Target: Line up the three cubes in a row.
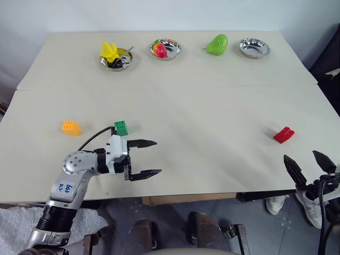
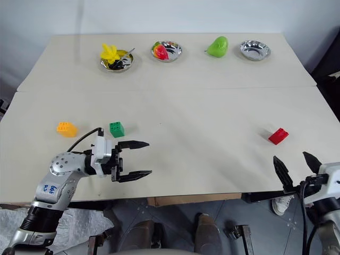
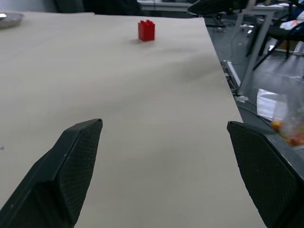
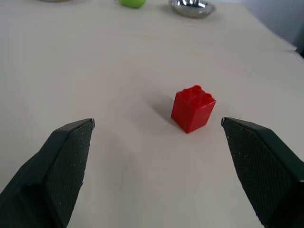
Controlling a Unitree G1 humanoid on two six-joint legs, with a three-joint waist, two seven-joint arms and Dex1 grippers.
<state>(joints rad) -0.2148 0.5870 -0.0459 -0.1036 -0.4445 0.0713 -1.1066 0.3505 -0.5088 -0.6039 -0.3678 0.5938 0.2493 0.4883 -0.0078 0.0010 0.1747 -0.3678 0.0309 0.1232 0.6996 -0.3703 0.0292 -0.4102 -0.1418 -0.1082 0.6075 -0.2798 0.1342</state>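
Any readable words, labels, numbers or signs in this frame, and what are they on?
Blue handwritten marks on the left arm's grey forearm shell: too small and blurred to read with confidence.
No text is visible on the cubes, bowls, fruit or table.

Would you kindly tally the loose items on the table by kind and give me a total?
Building cubes: 3, the orange cube, the green cube and the red cube
Metal bowls: 3, at and
Toys: 3, the yellow spiky toy, the red and green fruit and the green pear
Total: 9
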